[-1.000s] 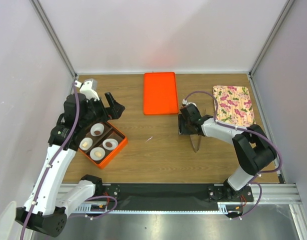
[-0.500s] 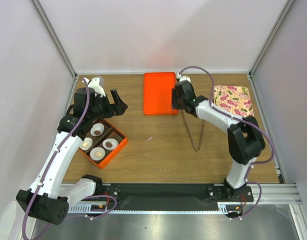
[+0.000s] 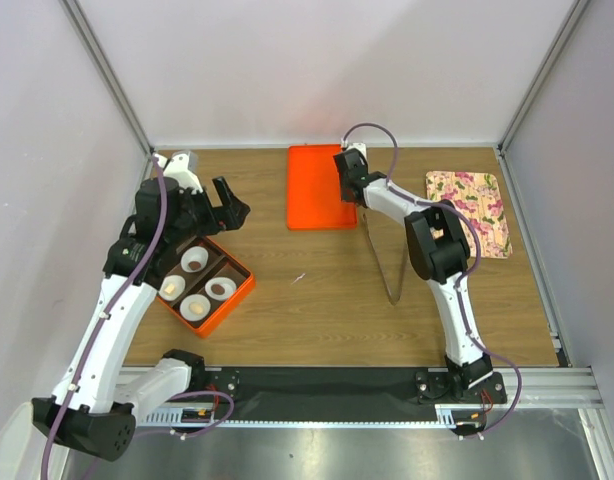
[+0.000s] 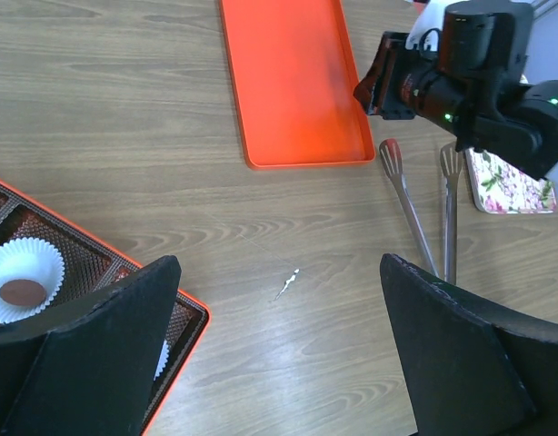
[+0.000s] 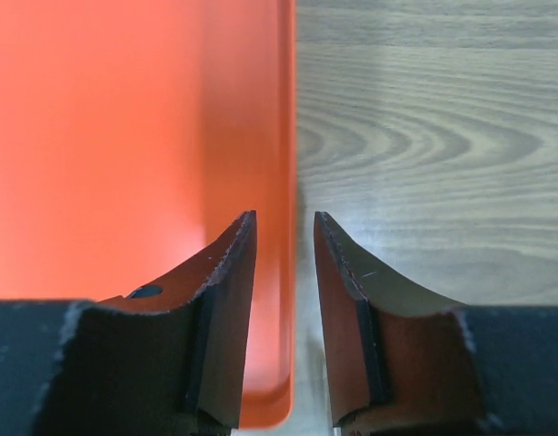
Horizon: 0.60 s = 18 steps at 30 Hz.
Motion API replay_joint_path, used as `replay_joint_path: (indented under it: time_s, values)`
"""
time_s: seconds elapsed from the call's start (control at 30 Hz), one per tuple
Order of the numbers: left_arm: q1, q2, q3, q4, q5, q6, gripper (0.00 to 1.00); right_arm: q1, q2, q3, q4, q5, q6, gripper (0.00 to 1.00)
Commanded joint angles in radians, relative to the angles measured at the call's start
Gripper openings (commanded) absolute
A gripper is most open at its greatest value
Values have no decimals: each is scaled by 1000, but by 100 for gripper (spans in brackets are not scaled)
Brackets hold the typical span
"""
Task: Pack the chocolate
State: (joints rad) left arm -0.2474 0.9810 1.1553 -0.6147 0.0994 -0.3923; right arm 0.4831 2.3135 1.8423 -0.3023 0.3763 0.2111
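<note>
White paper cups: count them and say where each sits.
4, all in the orange box: far cup, right cup holding a dark chocolate, near cup, and left cup beside the left arm. That arm may hide more.

The top external camera is looking steeply down from above and behind the arm bases at 6 o'clock. It is taking in the whole bench [image 3: 317,300] from far off.

The left wrist camera is tilting down over the bench's middle at medium range. Its frame top is lying toward 12 o'clock, and the left gripper [image 4: 279,263] is filling the lower corners.

The right wrist camera is sitting very close, looking past the right gripper [image 5: 285,218] toward 12 o'clock.

All three views are sharing the orange tray [image 3: 319,190]. The first two are also sharing the tongs [image 3: 382,260].
</note>
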Motion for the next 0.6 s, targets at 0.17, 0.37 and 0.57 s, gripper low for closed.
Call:
replay_joint_path:
  time_s: [0.17,0.37,0.57]
  values:
    - [7,-10,1,23,-18,-6,98,-28,70,78,-23,-36,-22,36]
    - [7,65,-20,66,-20,-26,98,-28,122,106,-37,-60,-21,30]
    - [7,176,-11,110,-36,-40,98,-31,121,136,-52,-108,-21,0]
